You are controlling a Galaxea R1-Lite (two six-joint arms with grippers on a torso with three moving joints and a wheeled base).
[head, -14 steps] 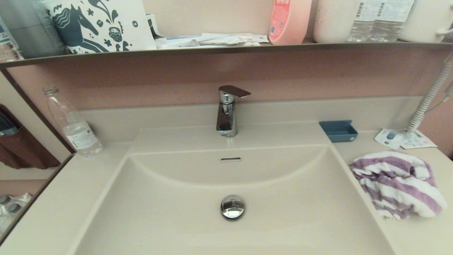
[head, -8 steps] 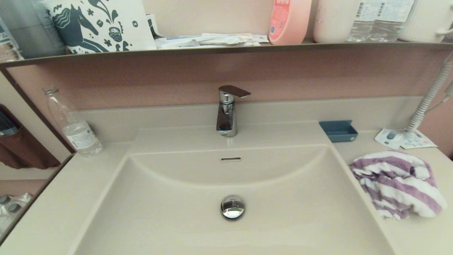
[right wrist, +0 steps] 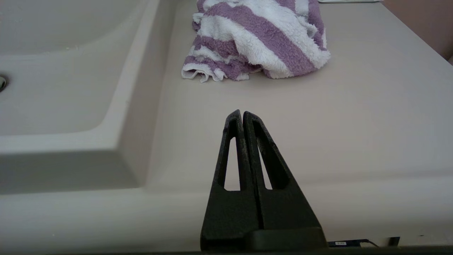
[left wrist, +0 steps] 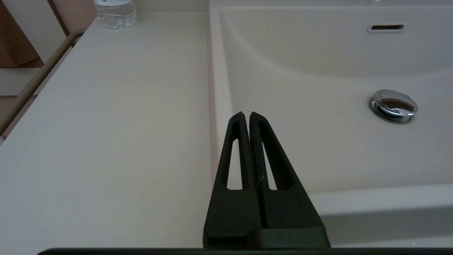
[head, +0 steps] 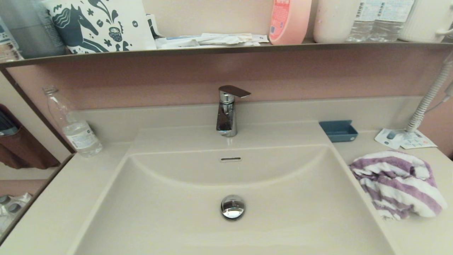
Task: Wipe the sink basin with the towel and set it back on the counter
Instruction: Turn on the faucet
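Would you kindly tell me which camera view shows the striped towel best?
The head view: the whole towel lies bunched on the counter. The right wrist view crops its far edge; the left wrist view misses it.

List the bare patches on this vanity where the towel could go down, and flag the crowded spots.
Bare: the counter between the water bottle and the sink basin; the strip before the towel, where the shut right gripper points. The shut left gripper faces the left rim. Crowded: back right corner, with blue tray, leaflets and hose.
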